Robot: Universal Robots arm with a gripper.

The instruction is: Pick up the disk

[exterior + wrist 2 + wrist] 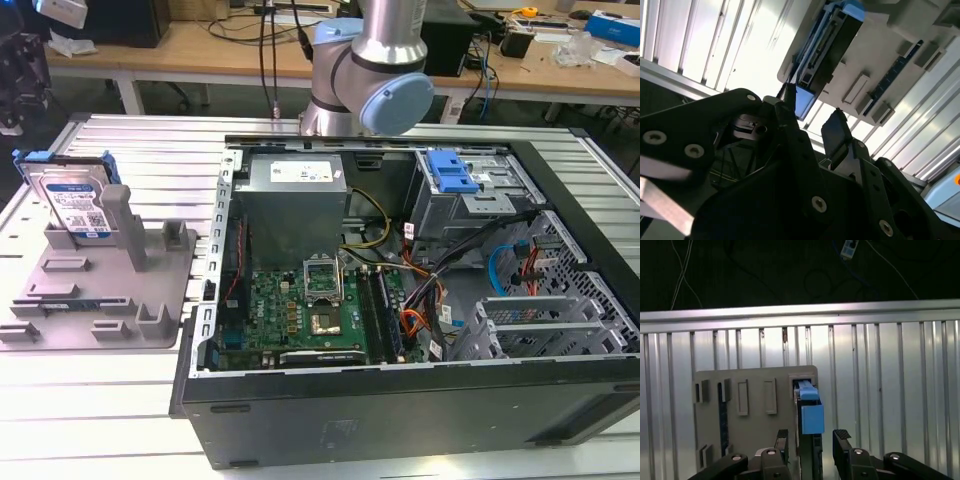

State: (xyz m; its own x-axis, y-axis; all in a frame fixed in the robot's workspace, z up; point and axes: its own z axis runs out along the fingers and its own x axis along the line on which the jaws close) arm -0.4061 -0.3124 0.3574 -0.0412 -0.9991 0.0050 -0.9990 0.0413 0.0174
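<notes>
Lining up over the disk point(72, 205) is the step in hand, as I judge it. The disk stands on edge at the far corner of the grey fixture point(110, 290), with its blue rail point(60, 158) uppermost. An upright post point(118, 212) stands close against its labelled face. The fixture lies on the ribbed metal desk point(100, 400), near the desk's edge on the exterior view's left and beside the open computer case point(400, 300).

In the first wrist view the claw point(812, 434) looks straight down on the disk's thin top edge, which runs into the gap between the two fingertips. The fingers point(841, 436) stand apart, and the gap looks clearly wider than the disk is thick. The claw holds nothing. As far as both wrist views show, it touches nothing either, since no finger is seen against the disk or the fixture.

Doing this step well, in my judgement, means three things:

- **Centring:** keep the gap centred on the thin edge, with the finger pads parallel to the disk's broad faces, so that each pad meets flat metal and not blue plastic.
- **Travel:** keep the line of travel plumb, because the post sits so near one face that a finger coming in askew could strike it.
- **Contact:** the fixture looks light and merely rests on the desk, so a skewed touch could shift it and spoil the alignment.
</notes>
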